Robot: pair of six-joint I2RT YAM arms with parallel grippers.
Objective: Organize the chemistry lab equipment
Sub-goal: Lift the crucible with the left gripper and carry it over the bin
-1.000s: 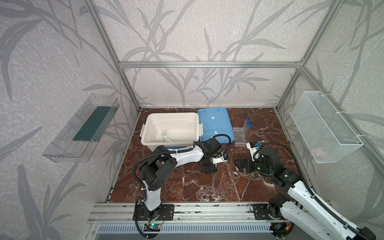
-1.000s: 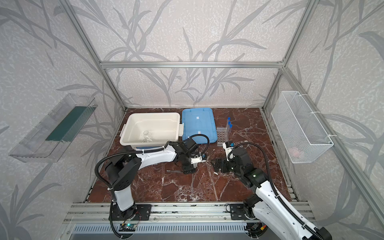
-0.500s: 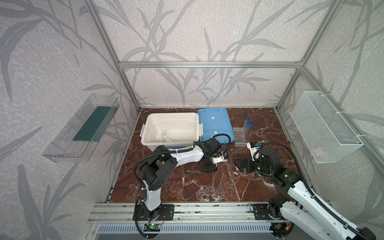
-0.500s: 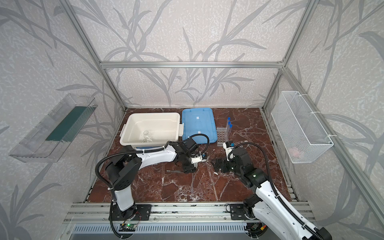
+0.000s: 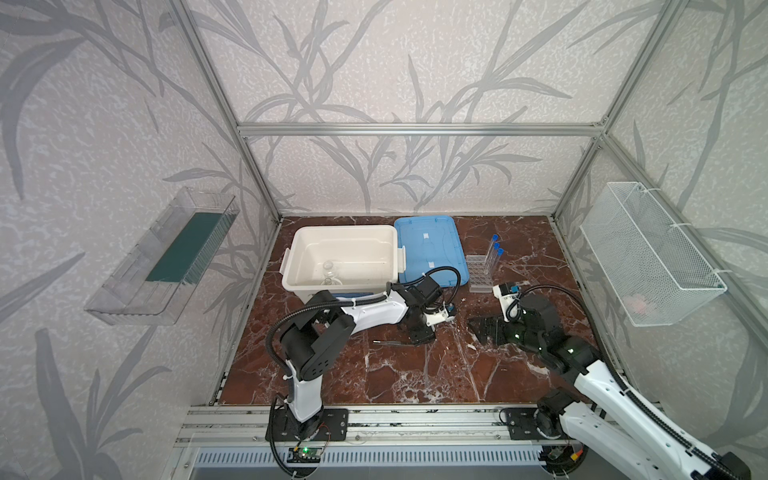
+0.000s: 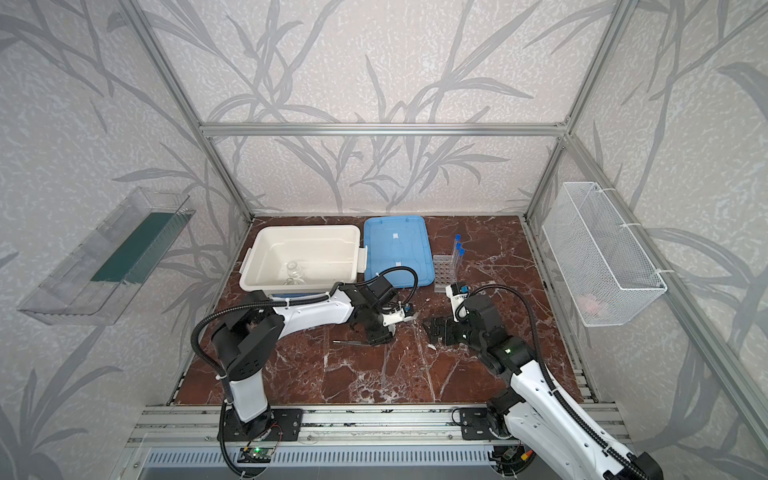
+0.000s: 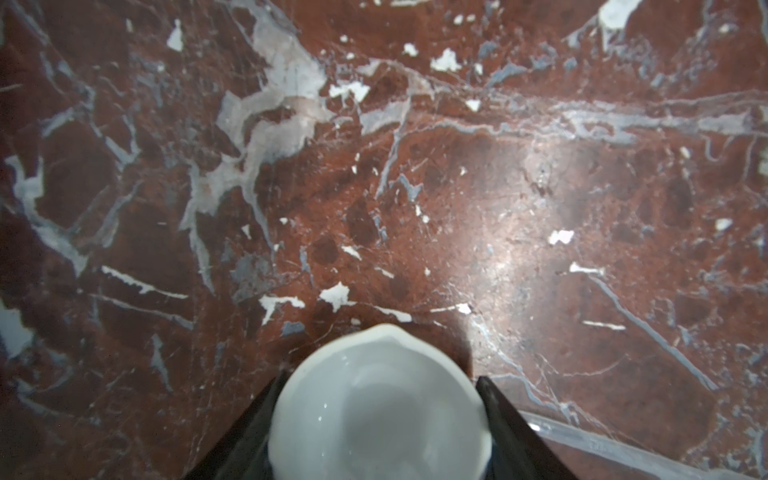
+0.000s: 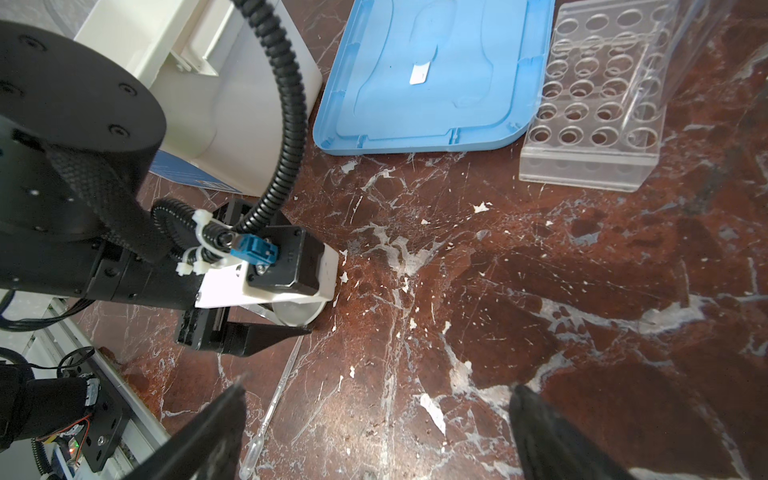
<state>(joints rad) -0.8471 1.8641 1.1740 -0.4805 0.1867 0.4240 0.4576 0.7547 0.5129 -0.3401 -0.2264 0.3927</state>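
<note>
The left gripper point(image 7: 382, 374) points down at the table with the small white dish point(image 7: 378, 419) between its two fingers point(image 7: 253, 424). The fingers sit close against the rim on both sides, but whether they squeeze it cannot be told. The dish rests on the marble table point(image 7: 540, 187). Just beside this gripper lie the metal tweezers point(image 5: 388, 342). Facing it from nearby, the right gripper point(image 8: 378, 386) is spread wide and holds nothing. Beyond the right gripper stands the clear grid rack point(image 5: 478, 274), with three blue-capped test tubes point(image 5: 493, 254) upright in it. Behind the left gripper, two glass vessels point(image 5: 328, 271) sit in the white tub point(image 5: 340, 228), beside the blue lid point(image 5: 428, 249). Against a second ago, both top views show no visible shift.
</note>
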